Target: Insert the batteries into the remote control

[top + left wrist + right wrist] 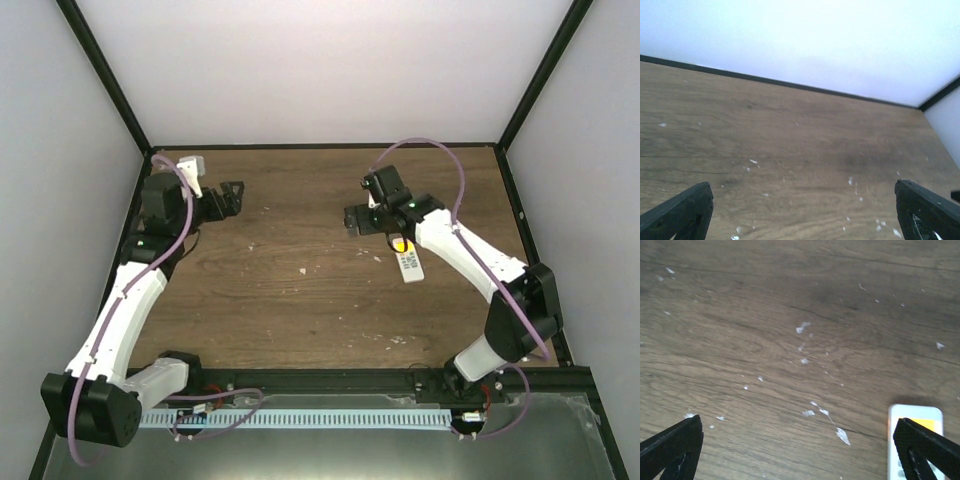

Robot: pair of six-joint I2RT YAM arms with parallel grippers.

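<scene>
Right gripper (797, 426): jaws spread wide, nothing held, only bare wooden table (765, 340) and scattered white flecks (802, 327) between them. Arm reaches forward and inward, elbow bent, wrist well above the board. Remote control (914, 415) lies flat at one finger (925, 450), orange end showing. The finger overlaps it in the wrist view; they do not touch. Left gripper (232, 197): likewise wide open, empty, far off to the other side, well apart from the remote.

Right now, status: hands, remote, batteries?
Left hand open, empty. Right hand open, empty; remote control on table beside it. Batteries not in view. Only white flecks around.
</scene>
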